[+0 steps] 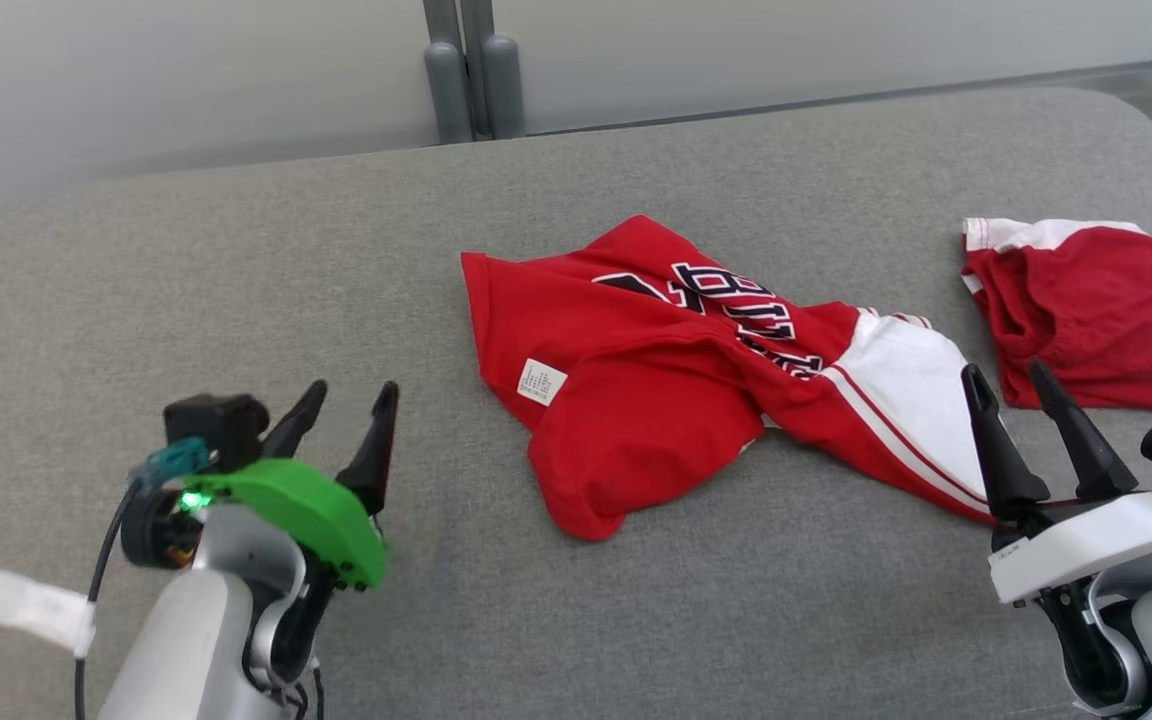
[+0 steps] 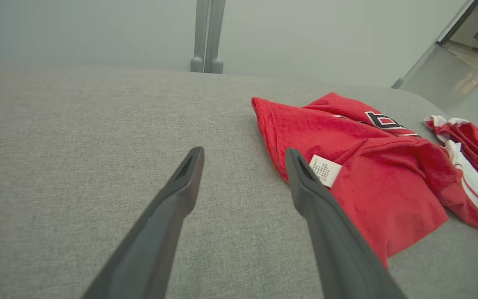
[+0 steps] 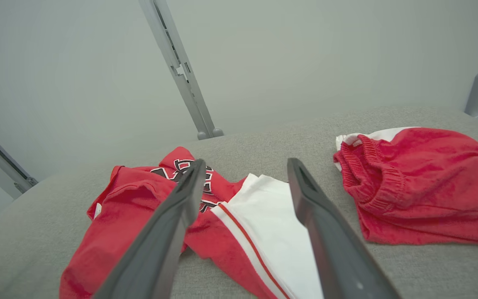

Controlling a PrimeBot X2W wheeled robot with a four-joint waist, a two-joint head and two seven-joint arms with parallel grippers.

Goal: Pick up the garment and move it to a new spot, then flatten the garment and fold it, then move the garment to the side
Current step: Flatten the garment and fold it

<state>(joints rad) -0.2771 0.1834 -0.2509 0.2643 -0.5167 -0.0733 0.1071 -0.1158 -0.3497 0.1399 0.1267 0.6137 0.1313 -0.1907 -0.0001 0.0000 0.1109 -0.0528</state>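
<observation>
The garment is a red jersey with dark lettering, a white striped panel and a small white label. It lies crumpled in the middle of the grey cushioned surface. My left gripper stands open to the left of it, apart from the cloth, with nothing between its fingers. In the left wrist view the garment lies just right of that open gripper. My right gripper is open over the near right edge of the white panel and holds nothing. The right wrist view looks along this gripper at the garment.
A second red piece with a white band and elastic waist lies at the right, close to my right gripper; it also shows in the wrist views. A grey post stands behind the far edge.
</observation>
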